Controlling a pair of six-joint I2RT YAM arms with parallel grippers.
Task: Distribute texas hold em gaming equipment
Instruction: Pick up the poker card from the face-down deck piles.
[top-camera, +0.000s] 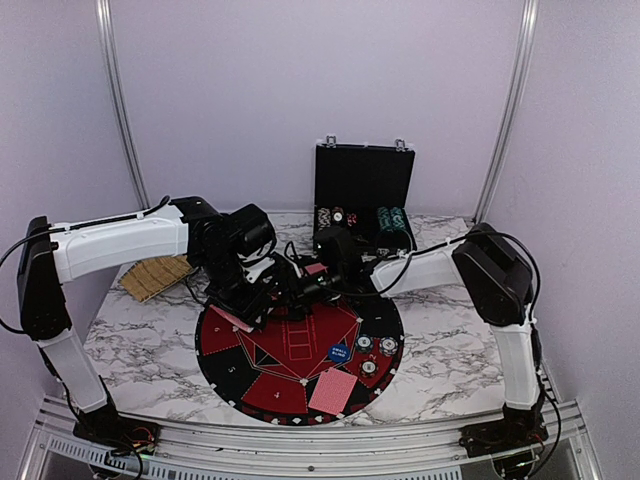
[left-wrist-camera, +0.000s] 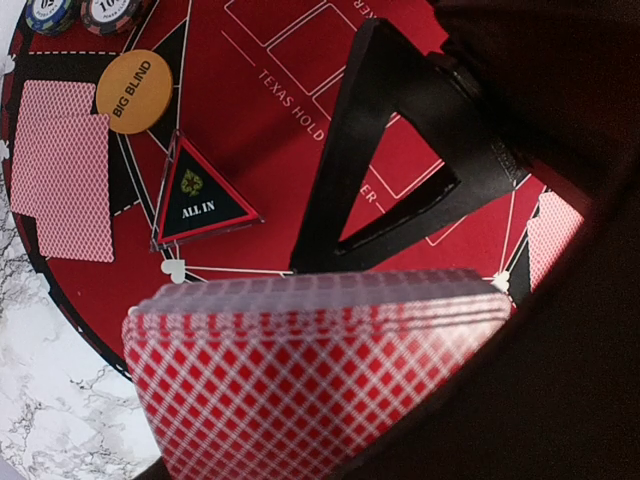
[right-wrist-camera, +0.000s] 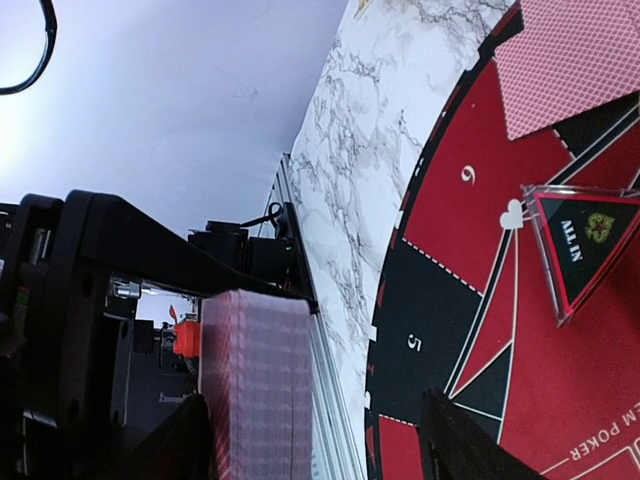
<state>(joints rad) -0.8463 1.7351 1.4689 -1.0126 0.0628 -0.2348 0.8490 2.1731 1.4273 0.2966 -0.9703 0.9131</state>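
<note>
My left gripper (top-camera: 255, 290) is shut on a deck of red-backed cards (left-wrist-camera: 320, 370) and holds it above the left side of the round mat (top-camera: 300, 340). In the right wrist view the deck (right-wrist-camera: 258, 385) stands just inside the left finger of my open, empty right gripper (right-wrist-camera: 315, 405). The right gripper's fingers (left-wrist-camera: 345, 170) hang over the mat's centre. Dealt cards (left-wrist-camera: 65, 170) lie by an orange BIG BLIND disc (left-wrist-camera: 133, 90) and an ALL IN marker (left-wrist-camera: 200, 195). No card lies at seat 6. A blue disc (top-camera: 339, 352) and three chips (top-camera: 369, 367) lie on the mat's right.
The black case (top-camera: 363, 195) stands open at the back with chip stacks (top-camera: 392, 218) in it. A woven tan pad (top-camera: 155, 275) lies at the left under the left arm. Two dealt cards (top-camera: 333, 390) lie at the mat's near edge.
</note>
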